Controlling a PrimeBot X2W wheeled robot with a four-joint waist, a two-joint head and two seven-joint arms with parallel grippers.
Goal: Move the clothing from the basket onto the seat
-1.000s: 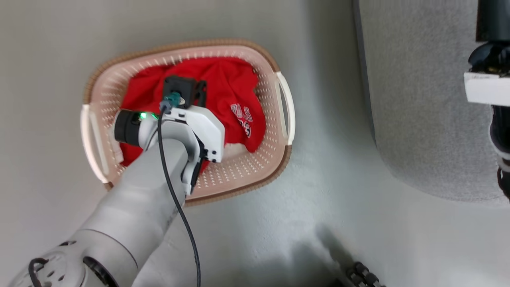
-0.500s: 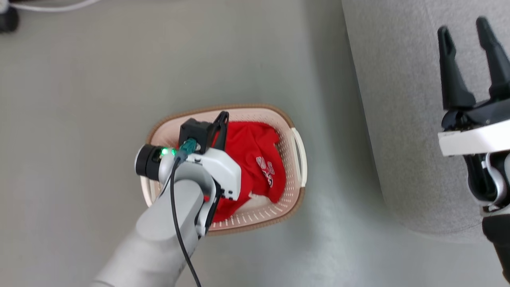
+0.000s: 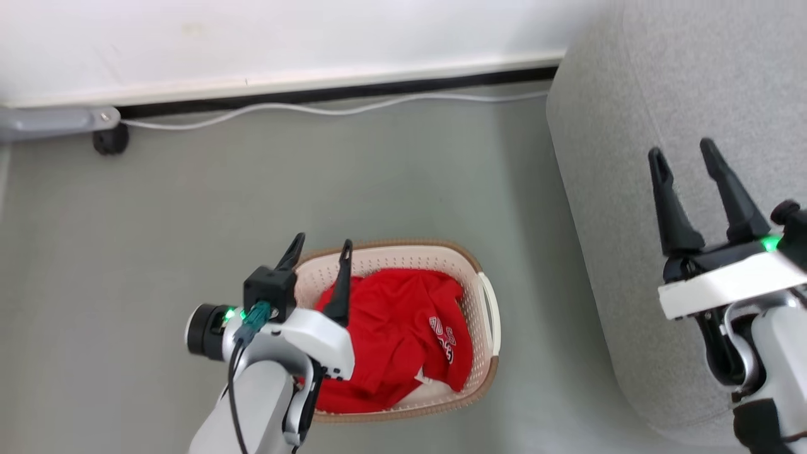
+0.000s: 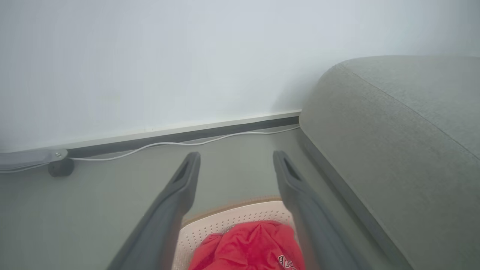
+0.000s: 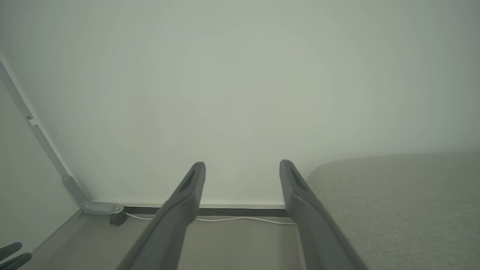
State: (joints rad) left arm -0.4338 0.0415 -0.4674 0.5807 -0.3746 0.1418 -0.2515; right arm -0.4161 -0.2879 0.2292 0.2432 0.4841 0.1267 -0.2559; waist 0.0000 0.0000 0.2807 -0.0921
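Bright red clothing (image 3: 394, 334) with white lettering lies bunched in the cream basket (image 3: 476, 284) on the floor; the left wrist view shows the clothing (image 4: 251, 247) low between that arm's fingers. My left gripper (image 3: 321, 243) stands open above the basket's left part, nothing between its fingers. The grey seat (image 3: 630, 126) fills the right side, also as a large cushion, the seat (image 4: 393, 142). My right gripper (image 3: 684, 151) is open over the seat and holds nothing; the right wrist view has this gripper (image 5: 242, 165) facing the wall.
A white wall with a dark skirting strip (image 3: 328, 94) runs along the back, and a white cable (image 3: 315, 108) lies on the floor beneath it. A grey bracket with a black foot (image 3: 110, 140) sits at the back left. Bare grey floor (image 3: 189, 208) surrounds the basket.
The camera has risen and tilted up, so the basket looks smaller and lower. My left gripper has lifted out of the basket empty, fingers now pointing forward. The right gripper has come fully into view.
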